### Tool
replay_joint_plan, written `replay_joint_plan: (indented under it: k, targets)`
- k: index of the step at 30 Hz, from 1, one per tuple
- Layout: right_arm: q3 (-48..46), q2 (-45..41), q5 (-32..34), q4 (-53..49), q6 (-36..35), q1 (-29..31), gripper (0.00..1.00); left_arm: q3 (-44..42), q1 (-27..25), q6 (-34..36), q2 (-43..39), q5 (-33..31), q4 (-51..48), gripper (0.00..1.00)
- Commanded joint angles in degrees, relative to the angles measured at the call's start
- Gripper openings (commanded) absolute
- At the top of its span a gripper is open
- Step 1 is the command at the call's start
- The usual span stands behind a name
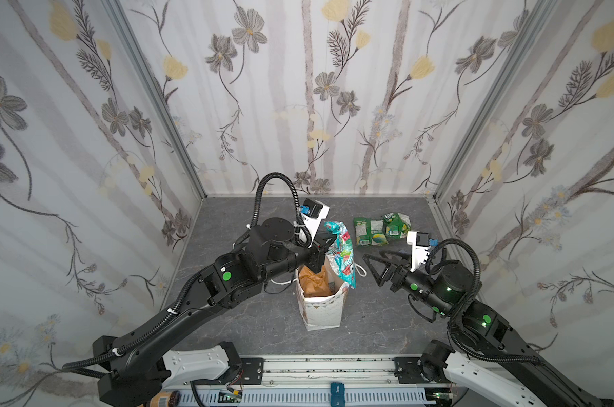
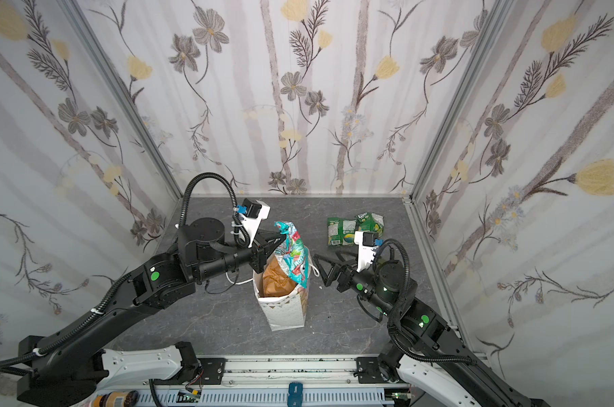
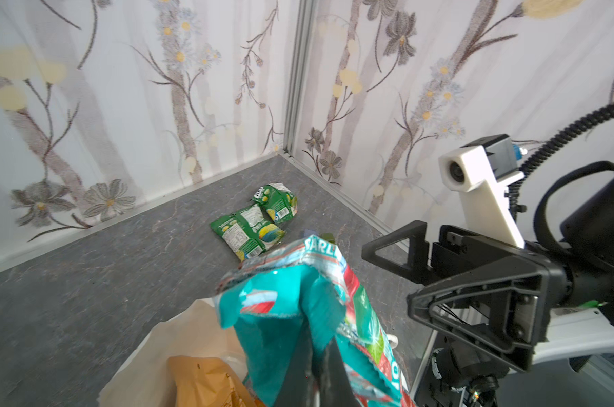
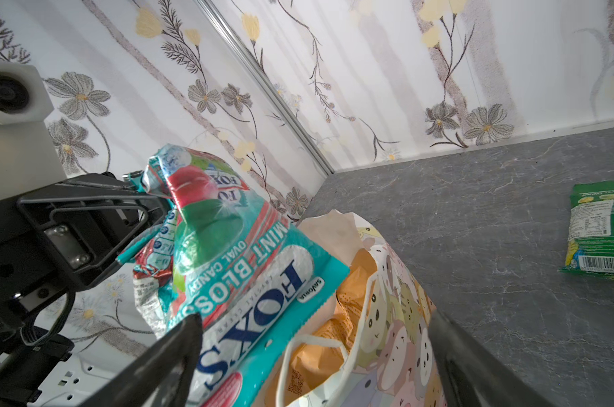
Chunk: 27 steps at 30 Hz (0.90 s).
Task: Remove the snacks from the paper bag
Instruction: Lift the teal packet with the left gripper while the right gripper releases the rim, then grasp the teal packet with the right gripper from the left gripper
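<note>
The white paper bag (image 1: 321, 313) (image 2: 286, 313) stands upright mid-table, its mouth open. Above that mouth my left gripper (image 1: 326, 239) (image 2: 280, 235) (image 3: 316, 363) is shut on the top of a teal "FOX'S" snack packet (image 1: 341, 255) (image 2: 294, 259) (image 3: 284, 317) (image 4: 235, 253), which hangs down with its lower end at the bag's rim. A tan-orange pouch (image 1: 314, 282) (image 2: 275, 280) (image 3: 206, 380) sits inside the bag. Two green packets (image 1: 369, 230) (image 1: 397, 223) (image 2: 340, 230) (image 3: 249, 232) lie on the table behind. My right gripper (image 1: 370, 269) (image 2: 320, 270) (image 4: 312, 334) stands open and empty just right of the bag.
Flower-papered walls (image 1: 298, 105) close in the back and both sides. A metal rail (image 1: 333, 370) runs along the front edge. The bag's white cord handle (image 1: 360, 269) sticks out toward my right gripper. The bag's side facing that gripper bears a cartoon-animal print (image 4: 397, 317).
</note>
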Motion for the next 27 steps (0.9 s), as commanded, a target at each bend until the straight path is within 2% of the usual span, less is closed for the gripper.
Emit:
replay_joint_plan:
  k: [1,9,16,21,27]
  targets:
    - [0.39,0.97,-3.96,3.53,-0.63,0.12,0.99,1.29,-1.03,-0.83,1.25,4.11,5.38,0.0]
    - [0.13,3.12,-8.25,6.04,-0.11,0.17,0.97,3.7,-2.75,-1.4,3.02,5.72,6.7,0.0]
    - [-0.37,3.63,-11.0,9.56,0.39,0.12,0.96,4.09,-3.2,-0.01,2.47,3.65,6.09,0.0]
    - [-0.9,3.29,-15.28,14.33,0.46,0.12,0.98,5.2,-3.19,1.3,2.47,-0.36,4.28,0.0]
    - [-1.44,3.23,-19.0,19.73,0.2,0.38,0.98,6.34,-3.22,1.08,3.3,0.98,4.67,0.0]
